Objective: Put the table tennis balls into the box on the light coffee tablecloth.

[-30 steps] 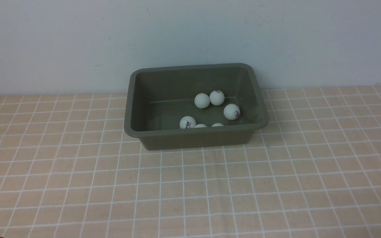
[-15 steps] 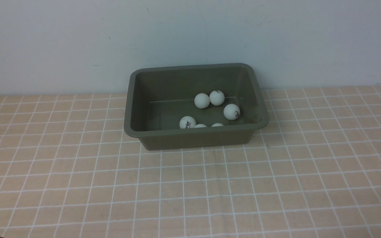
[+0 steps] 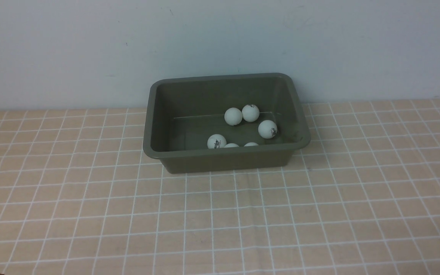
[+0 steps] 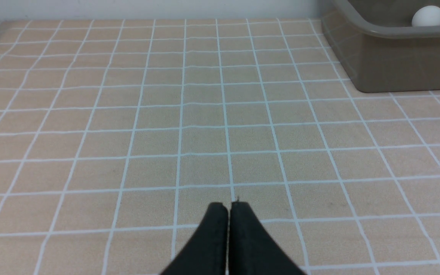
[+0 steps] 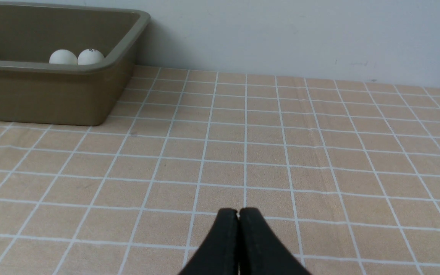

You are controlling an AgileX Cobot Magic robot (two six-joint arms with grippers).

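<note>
all six balls [image 3: 233, 116] sit in the green box [image 3: 225, 152] on the checked cloth [image 3: 220, 217]. nothing has moved over the last second, so i judge the job finished. the front view shows every ball but neither arm. only the wrist views show my left claw [image 4: 228, 206] and right claw [image 5: 238, 212], both closed on nothing, well apart from the box.

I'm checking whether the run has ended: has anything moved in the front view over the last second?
Nothing visibly changed. The six small white table tennis balls lie in the olive-green rectangular plastic bin on the peach-beige grid tablecloth, exactly as before.
</note>
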